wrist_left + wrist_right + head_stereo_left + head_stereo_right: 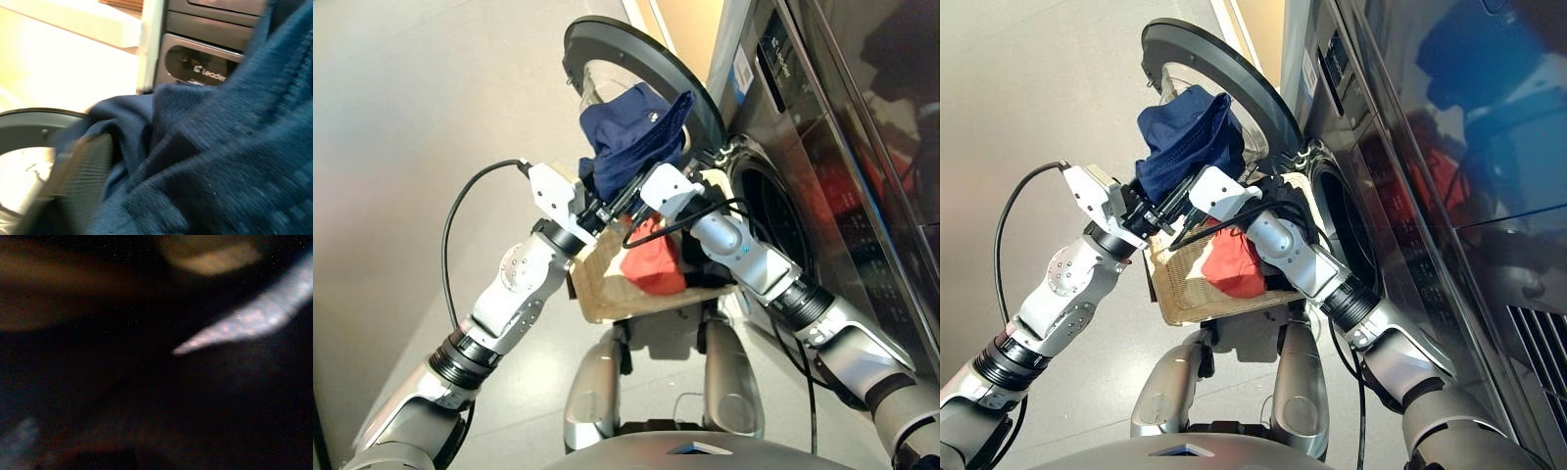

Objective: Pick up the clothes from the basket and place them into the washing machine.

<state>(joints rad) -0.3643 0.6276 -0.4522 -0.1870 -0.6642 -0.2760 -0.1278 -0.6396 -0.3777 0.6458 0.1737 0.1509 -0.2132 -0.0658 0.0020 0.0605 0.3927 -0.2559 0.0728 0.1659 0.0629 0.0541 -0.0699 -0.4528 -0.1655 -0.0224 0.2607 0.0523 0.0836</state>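
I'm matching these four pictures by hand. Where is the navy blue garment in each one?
Left eye: navy blue garment upper centre, before the open porthole door.
Right eye: upper left of centre, before the same door.
Left wrist: fills the right and bottom.
Right wrist: too dark to tell.
Shared landmark: the door.

Navy garment [631, 142] up close: soft knitted cloth, matt, with a fine ribbed weave and a stitched seam. Red-orange garment [653, 266] looks like smooth matt fabric, crumpled. The basket [1185, 284] shows cream woven wicker, rough and dull. Washing machine [1400, 147] front is dark grey and glossy, mirror-like, throwing back reflections. Its door [636, 69] has a smooth black rim around clear shiny glass. The floor [421, 117] is pale, smooth, faintly sheened.
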